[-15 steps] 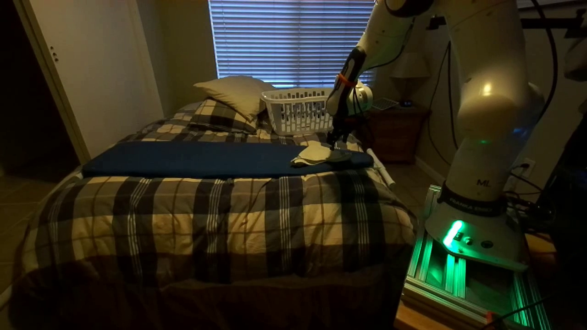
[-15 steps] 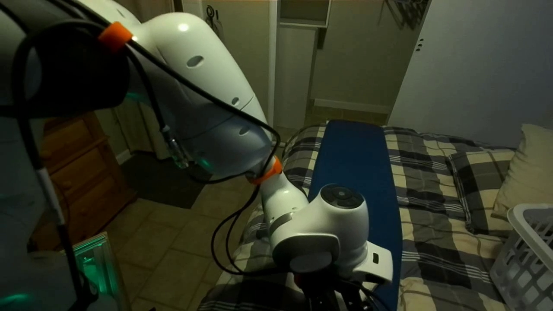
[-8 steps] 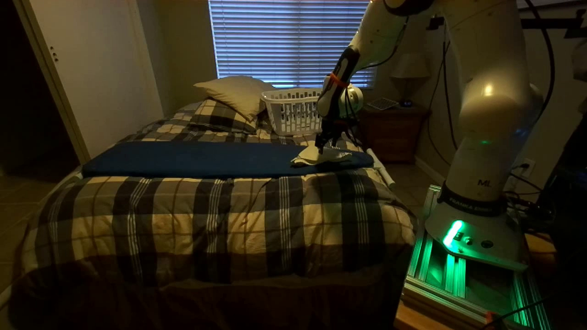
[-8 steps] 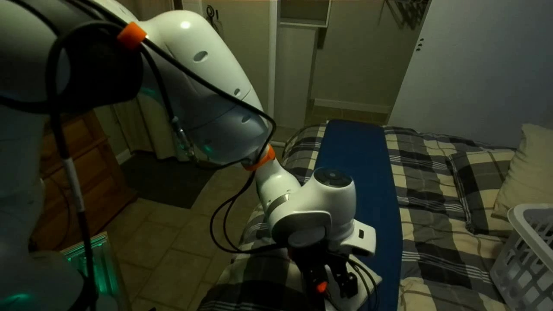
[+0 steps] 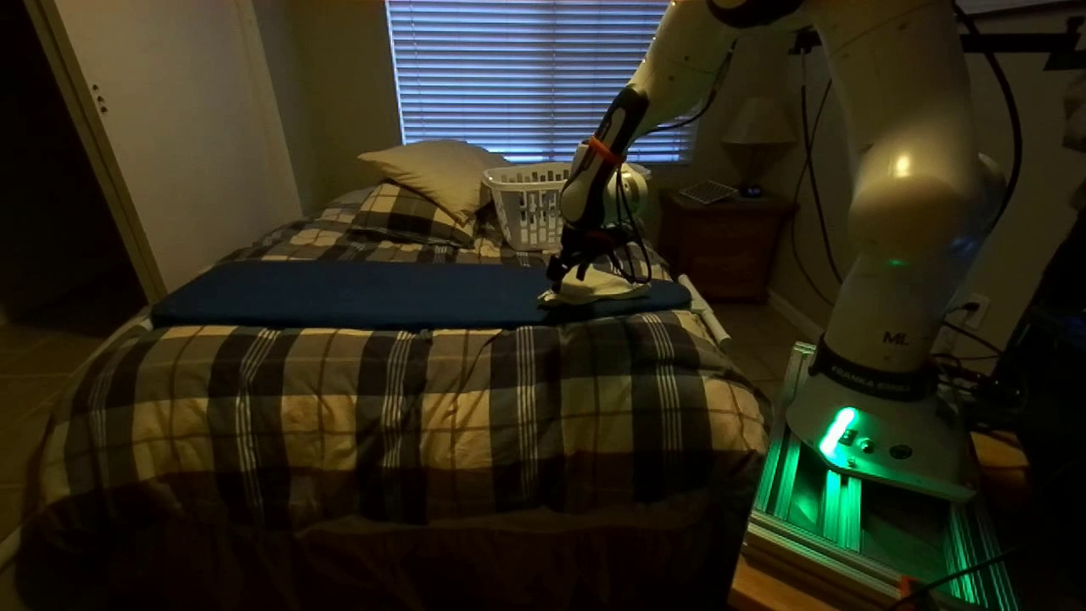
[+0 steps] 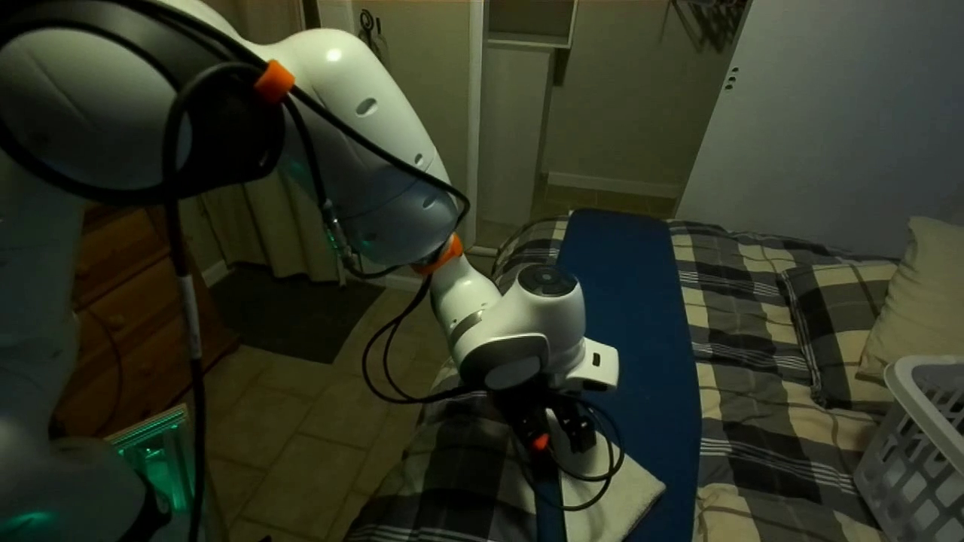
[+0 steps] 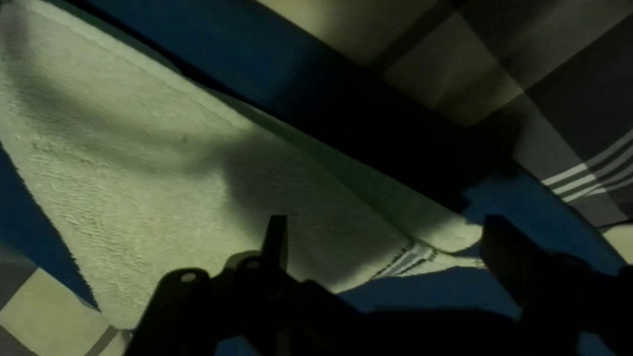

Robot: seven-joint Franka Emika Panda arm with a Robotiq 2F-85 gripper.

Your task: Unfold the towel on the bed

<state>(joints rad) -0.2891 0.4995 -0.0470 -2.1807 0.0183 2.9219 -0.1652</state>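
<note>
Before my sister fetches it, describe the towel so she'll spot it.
Find the plaid bed, then the blue band across it. The cream towel lies on that band, partly beneath the gripper. Unlike the cream pillow, it is thin and folded, with dark stripes near one end.

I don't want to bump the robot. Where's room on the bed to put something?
The blue strip is bare between the towel and the end farthest from the robot's base. The plaid comforter past the strip, away from the pillows, looks bare too. It's crowded at the towel, where the open gripper is, and by the pillows and white basket.
</note>
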